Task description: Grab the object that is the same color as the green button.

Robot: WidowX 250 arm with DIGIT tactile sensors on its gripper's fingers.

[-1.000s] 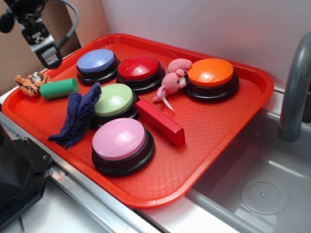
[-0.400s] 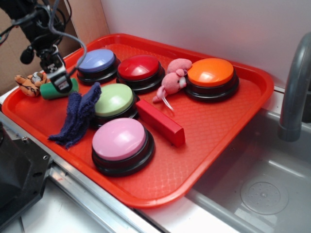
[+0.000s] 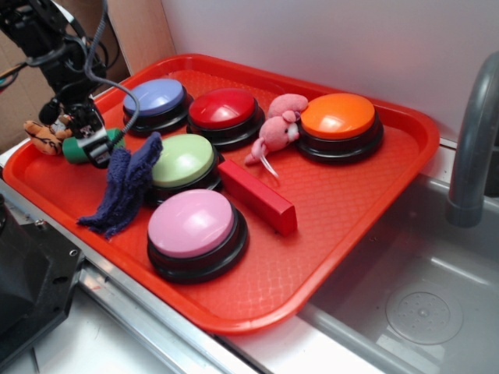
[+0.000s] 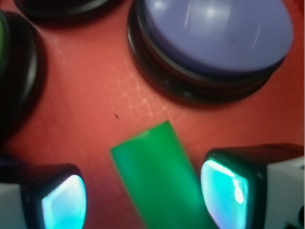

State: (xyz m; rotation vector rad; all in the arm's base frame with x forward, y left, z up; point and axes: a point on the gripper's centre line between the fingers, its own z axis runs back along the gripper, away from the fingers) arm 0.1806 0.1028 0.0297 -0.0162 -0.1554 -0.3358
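Observation:
The green cylinder (image 3: 76,148) lies on its side at the left of the red tray (image 3: 327,234), partly hidden by my gripper (image 3: 95,140), which is low over it. In the wrist view the cylinder (image 4: 155,179) lies between my two fingers, close to the right fingertip (image 4: 224,191), with a gap to the left one. The jaws stand open on either side of it. The pale-green domed button (image 3: 183,161) sits on its black base in the tray's middle, to the right of the cylinder.
A dark blue cloth (image 3: 125,187) lies just right of the gripper. A small tiger toy (image 3: 47,134) sits at the tray's left edge. Blue (image 3: 154,100), red (image 3: 224,111), orange (image 3: 338,118) and pink (image 3: 192,226) buttons, a pink plush (image 3: 277,132) and a red block (image 3: 257,196) fill the tray.
My gripper has come down from above the tray's left corner and now straddles the green cylinder. The cylinder has not moved.

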